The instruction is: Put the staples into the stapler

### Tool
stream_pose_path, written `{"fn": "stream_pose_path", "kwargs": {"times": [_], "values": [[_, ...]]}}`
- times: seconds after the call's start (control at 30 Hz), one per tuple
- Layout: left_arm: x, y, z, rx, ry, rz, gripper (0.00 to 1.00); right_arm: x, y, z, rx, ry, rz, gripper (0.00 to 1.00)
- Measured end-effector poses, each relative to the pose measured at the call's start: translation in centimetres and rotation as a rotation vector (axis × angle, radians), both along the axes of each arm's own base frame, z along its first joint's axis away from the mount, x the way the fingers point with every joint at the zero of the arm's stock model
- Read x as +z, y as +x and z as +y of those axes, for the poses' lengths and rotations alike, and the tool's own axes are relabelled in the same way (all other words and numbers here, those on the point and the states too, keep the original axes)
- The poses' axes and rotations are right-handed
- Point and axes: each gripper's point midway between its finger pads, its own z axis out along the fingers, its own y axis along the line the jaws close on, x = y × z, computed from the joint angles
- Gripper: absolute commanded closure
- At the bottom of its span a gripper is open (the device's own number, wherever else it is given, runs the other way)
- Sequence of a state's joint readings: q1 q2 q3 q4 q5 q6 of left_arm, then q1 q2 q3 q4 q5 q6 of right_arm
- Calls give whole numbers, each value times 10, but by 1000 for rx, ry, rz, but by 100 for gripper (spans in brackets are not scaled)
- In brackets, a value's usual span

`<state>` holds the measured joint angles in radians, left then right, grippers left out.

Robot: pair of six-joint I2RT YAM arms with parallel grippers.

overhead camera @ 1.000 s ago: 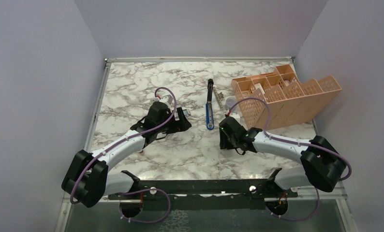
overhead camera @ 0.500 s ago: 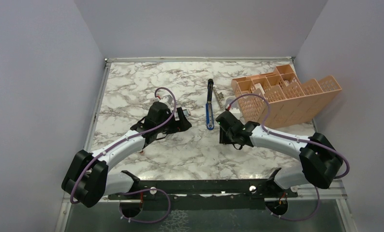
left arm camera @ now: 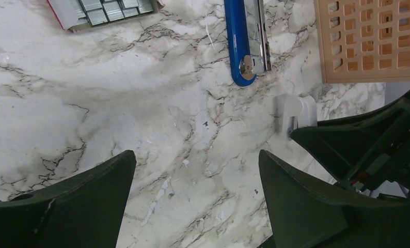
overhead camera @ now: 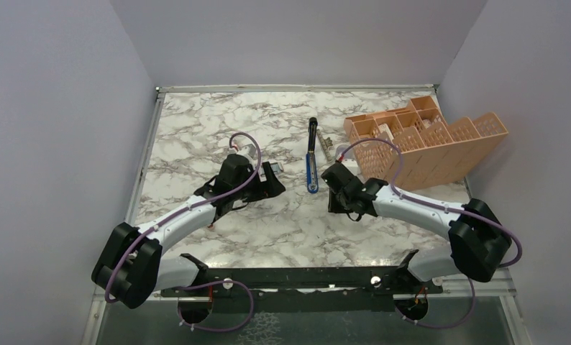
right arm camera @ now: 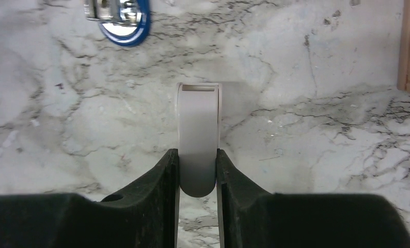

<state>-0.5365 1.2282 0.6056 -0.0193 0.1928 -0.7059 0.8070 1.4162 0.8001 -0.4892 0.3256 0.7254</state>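
- Left gripper [left arm camera: 196, 161] hasn't budged over the last second. Its jaws stand wide apart with nothing between them, hanging over bare table [overhead camera: 189, 122].
- Just beyond it are the staples [left arm camera: 115, 9], grey strips packed in their tray, with the red-and-white box [left arm camera: 59, 11] at the tray's left end. Nobody is touching them.
- In the middle, the stapler [left arm camera: 238, 41] lies flat on the marble in the same spot as before. It is blue along one side, with the shiny metal channel bared along the other and its rounded end nearest the arms.
- Here's the action: the right arm has risen a little, and the right gripper [right arm camera: 198, 155] has squeezed down. Its jaws are now pressed on both sides of a small white tab [right arm camera: 198, 129] standing just short of the stapler.
- I can't tell what that tab is. My read is that it's being cleared or fetched before loading, because no staples have gone in yet.
- On the far right, the orange rack [overhead camera: 441, 144] sits untouched, well clear of the grip.
- As for writing, there is nothing to read. The box shows only a sliver of red and white with no print, and I can see no brand on the stapler, tab or rack.
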Motion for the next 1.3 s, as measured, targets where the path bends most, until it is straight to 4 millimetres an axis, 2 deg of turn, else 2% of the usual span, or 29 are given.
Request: {"fn": "stream_pose_path", "kwargs": {"times": [0.1, 0.2, 0.3, 0.4, 0.43, 0.6, 0.73, 0.8, 1.0, 1.2, 1.3], "values": [[-5, -2, 0, 11, -19, 11, 5, 15, 0, 13, 36, 73, -12, 84], [-18, -11, 2, 26, -38, 46, 9, 28, 0, 35, 80, 177, -10, 84], [-31, -22, 4, 38, -60, 85, 20, 38, -2, 57, 110, 283, 10, 85], [-38, -31, 4, 44, -99, 104, 36, 48, -5, 78, 120, 387, 37, 87], [-38, -33, 3, 44, -114, 104, 38, 52, -5, 86, 117, 424, 41, 87], [-35, -41, -5, 18, -157, 77, 33, 61, -6, 115, 96, 570, 82, 87], [-19, -39, -11, -1, -204, 13, 30, 57, -9, 133, 77, 626, 133, 87], [-13, -39, -12, -4, -218, -14, 33, 55, -10, 139, 64, 643, 158, 88], [-13, -45, -11, -17, -234, -36, 51, 59, -7, 150, 10, 702, 185, 88], [-6, -47, -13, -35, -256, -62, 54, 60, -4, 155, -39, 739, 205, 88], [-6, -47, -13, -38, -256, -65, 63, 59, -3, 158, -45, 747, 214, 88]]}}
